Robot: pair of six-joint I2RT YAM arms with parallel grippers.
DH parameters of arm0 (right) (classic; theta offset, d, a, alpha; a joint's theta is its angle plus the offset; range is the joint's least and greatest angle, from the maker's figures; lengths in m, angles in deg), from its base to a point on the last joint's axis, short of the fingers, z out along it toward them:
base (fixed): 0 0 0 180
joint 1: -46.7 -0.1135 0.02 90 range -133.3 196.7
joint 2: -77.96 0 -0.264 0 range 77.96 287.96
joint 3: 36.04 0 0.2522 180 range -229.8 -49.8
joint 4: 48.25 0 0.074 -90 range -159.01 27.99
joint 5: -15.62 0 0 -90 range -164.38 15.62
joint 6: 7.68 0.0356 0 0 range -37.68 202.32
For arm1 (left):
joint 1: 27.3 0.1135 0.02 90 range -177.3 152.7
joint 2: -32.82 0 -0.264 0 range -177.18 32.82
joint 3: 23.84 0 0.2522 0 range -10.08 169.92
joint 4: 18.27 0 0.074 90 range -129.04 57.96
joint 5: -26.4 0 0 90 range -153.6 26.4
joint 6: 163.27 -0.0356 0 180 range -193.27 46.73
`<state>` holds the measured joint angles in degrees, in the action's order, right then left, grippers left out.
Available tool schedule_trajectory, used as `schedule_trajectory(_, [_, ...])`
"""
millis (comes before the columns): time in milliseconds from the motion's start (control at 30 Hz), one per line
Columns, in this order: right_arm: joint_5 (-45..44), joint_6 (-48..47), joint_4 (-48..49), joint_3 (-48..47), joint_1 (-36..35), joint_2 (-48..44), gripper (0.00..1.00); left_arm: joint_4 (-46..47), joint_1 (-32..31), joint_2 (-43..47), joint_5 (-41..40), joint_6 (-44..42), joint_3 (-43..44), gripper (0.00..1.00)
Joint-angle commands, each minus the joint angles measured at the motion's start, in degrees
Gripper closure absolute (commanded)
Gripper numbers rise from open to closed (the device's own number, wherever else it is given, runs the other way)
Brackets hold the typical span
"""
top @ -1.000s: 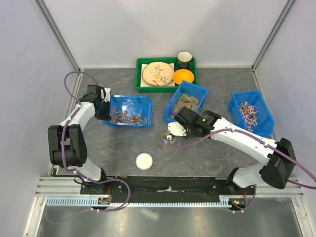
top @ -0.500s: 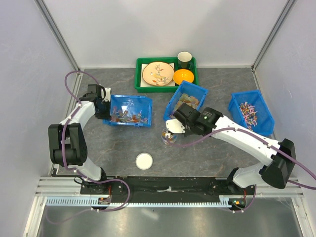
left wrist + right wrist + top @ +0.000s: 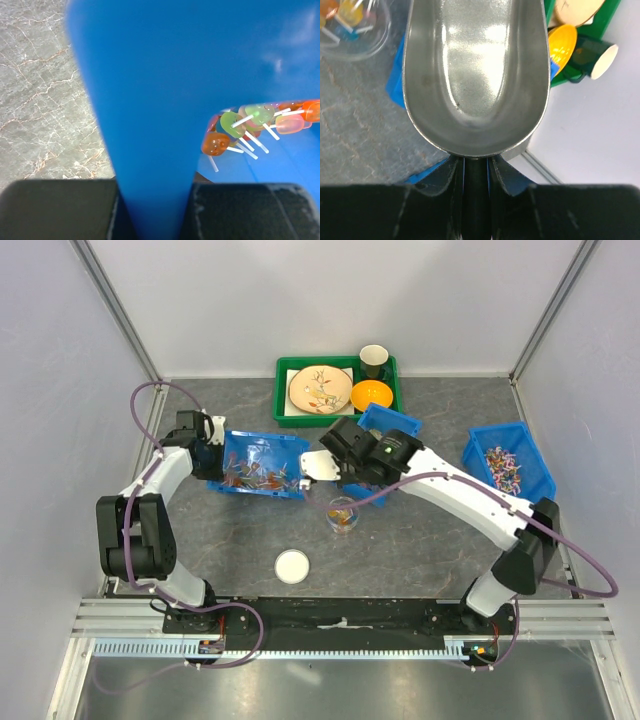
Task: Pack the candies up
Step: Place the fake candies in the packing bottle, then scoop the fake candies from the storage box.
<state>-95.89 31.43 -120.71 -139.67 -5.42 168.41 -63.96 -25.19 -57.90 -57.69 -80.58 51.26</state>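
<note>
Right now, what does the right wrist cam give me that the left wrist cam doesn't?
Right wrist only: the empty metal scoop clamped in the right gripper, the clear cup with a few candies in it at top left, plus the orange bowl and dark mug in the green tray.

Left wrist only: the left gripper pinching the wall of the blue bin, with stick candies piled inside.

Both: the grey marbled tabletop and some blue bin plastic.
</note>
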Motion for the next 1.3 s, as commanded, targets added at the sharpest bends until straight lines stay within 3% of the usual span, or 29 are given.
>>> schedule_trajectory(0, [-1.8,-1.1,3.2,-7.7,-1.2,5.3,1.0,4.8,-0.9,3.1,0.9,-1.2,0.0,0.98])
schedule_trajectory(233, [-4.9,-2.5,3.9,-15.4,-2.5,14.7,1.0,4.1,-1.5,0.8,2.1,-0.8,-0.6,0.99])
schedule_trajectory(733, [-11.3,-7.8,6.1,-21.0,-4.0,28.6,1.0,4.5,-1.6,2.0,2.7,-0.6,-1.9,0.98])
schedule_trajectory(1267, [-13.7,-6.9,5.0,-37.6,-7.3,43.3,1.0,4.6,-1.5,2.4,4.5,0.0,-2.0,0.99])
